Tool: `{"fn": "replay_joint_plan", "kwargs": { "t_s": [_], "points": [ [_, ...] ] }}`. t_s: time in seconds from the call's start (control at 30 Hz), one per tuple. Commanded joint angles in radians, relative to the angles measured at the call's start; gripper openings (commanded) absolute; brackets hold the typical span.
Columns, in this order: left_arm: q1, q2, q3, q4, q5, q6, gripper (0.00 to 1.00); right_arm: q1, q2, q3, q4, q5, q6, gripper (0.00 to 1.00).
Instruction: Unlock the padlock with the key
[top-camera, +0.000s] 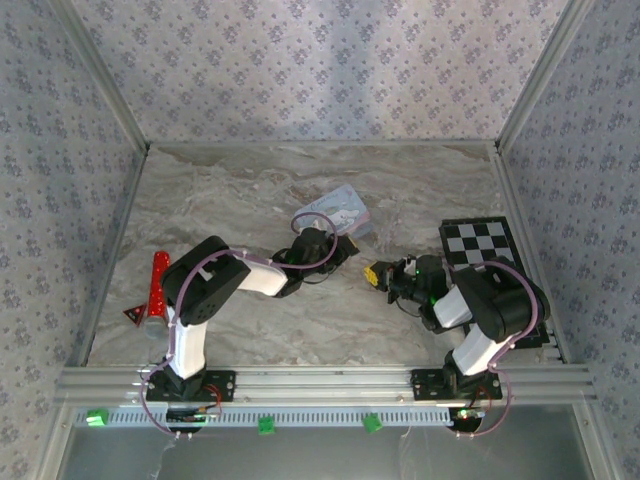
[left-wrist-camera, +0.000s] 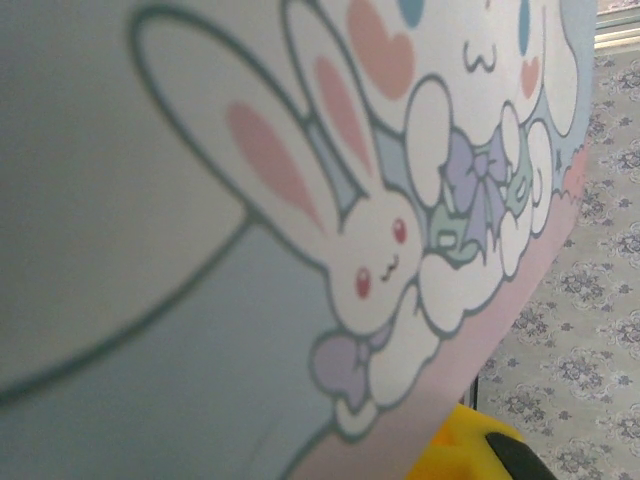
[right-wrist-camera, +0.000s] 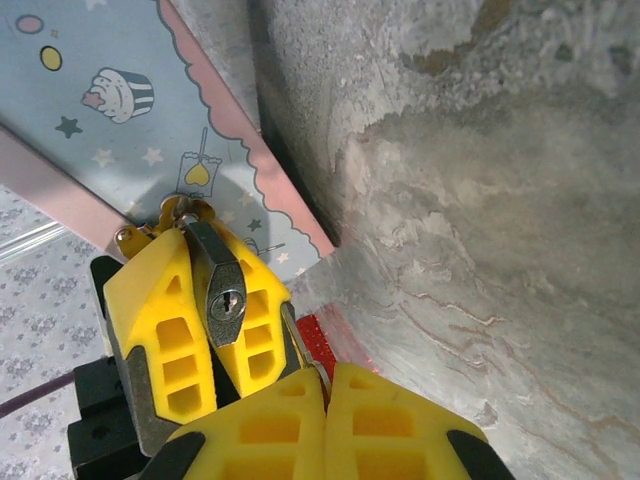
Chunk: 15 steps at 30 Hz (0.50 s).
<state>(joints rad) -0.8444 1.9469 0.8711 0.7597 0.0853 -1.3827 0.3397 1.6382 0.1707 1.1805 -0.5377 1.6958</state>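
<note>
Left claw (right-wrist-camera: 208, 262): clamped on small dark metal padlock (right-wrist-camera: 224, 298). Right claw (right-wrist-camera: 325, 388): pressed together, padlock just ahead.

On the table (top-camera: 250, 190), the tin (top-camera: 345, 208) lies midway back; the padlock (right-wrist-camera: 224, 285) sits between the left gripper (top-camera: 347, 248)'s fingers just in front of it, with the right gripper (top-camera: 372, 274) close on their right. A checkerboard (top-camera: 478, 243) lies far right, a stick (top-camera: 158, 283) far left

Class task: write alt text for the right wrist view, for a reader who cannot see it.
The left gripper pinches a small padlock in its yellow jaws, keyhole facing the camera. The right gripper, jaws shut, sits at the bottom edge; behind are a pale blue cartoon tin and grey marbled table.
</note>
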Motion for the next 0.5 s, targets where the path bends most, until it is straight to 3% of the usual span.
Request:
{"fn": "replay_joint_plan", "kwargs": {
  "t_s": [0.0, 0.47],
  "points": [
    [0.005, 0.058, -0.024, -0.136, 0.068, -0.119, 0.15, -0.006, -0.032, -0.013, 0.033, 0.022, 0.019, 0.0],
    [0.001, 0.062, -0.033, -0.107, 0.082, -0.141, 0.15, 0.0, -0.041, 0.011, 0.045, 0.038, 0.027, 0.0]
  ]
}}
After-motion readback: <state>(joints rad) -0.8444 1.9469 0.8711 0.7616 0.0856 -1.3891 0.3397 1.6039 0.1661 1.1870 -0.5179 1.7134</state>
